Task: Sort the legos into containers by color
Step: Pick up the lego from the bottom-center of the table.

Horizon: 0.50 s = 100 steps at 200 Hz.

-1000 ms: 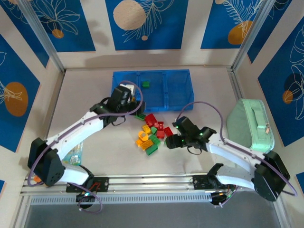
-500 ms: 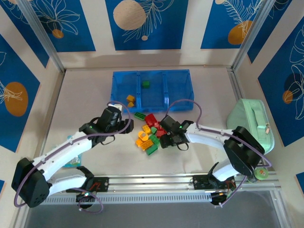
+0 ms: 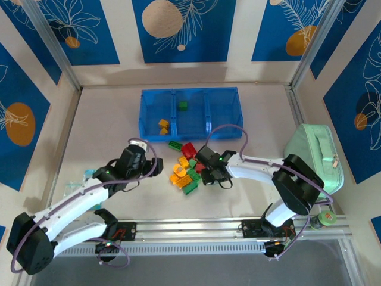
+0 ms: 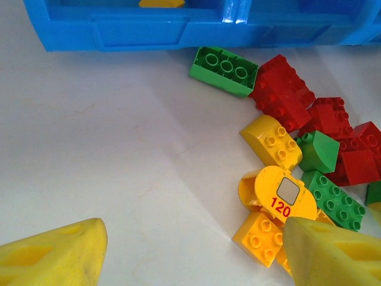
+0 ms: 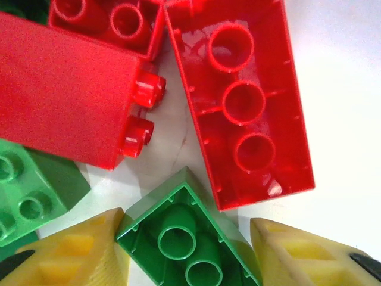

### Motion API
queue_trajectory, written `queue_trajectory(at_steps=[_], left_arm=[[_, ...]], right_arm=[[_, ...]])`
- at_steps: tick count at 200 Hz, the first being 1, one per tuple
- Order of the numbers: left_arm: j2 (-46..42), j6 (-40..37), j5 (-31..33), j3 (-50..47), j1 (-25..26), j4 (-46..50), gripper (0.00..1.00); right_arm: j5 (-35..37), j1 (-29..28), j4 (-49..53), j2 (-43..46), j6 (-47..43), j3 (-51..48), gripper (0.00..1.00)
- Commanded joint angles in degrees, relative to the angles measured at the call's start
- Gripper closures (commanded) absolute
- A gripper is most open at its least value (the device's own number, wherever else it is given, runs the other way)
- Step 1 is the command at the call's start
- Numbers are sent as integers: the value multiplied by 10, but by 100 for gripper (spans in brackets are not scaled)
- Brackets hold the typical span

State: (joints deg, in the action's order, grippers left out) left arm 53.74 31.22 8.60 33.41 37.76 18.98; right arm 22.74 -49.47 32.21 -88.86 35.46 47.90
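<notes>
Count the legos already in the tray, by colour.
Yellow legos: 2
Green lego: 1
Red: 0
Total in tray: 3

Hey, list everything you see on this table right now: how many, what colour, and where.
Tray: one, translucent blue, three compartments, far middle of the table.
Sorted orange-yellow bricks: two, orange-yellow, left compartment.
Sorted green brick: one, green, middle compartment.
Loose bricks: about a dozen, red, green and orange-yellow, piled just in front of the tray.
Case: one, pale mint green, right edge of the table.
Left gripper: one, yellow fingers, open, left of the pile.
Right gripper: one, yellow fingers, low over the pile, either side of an upturned green brick; grip unclear.
</notes>
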Motion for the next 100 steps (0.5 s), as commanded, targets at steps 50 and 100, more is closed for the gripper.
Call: queue_trajectory(at_steps=[50, 100], left_arm=[[-64, 19, 13, -57, 4, -3, 23], [-84, 13, 15, -77, 3, 14, 23]], right_arm=[[37, -44, 121, 52, 44, 73, 63], [-7, 26, 110, 49, -24, 188, 62]])
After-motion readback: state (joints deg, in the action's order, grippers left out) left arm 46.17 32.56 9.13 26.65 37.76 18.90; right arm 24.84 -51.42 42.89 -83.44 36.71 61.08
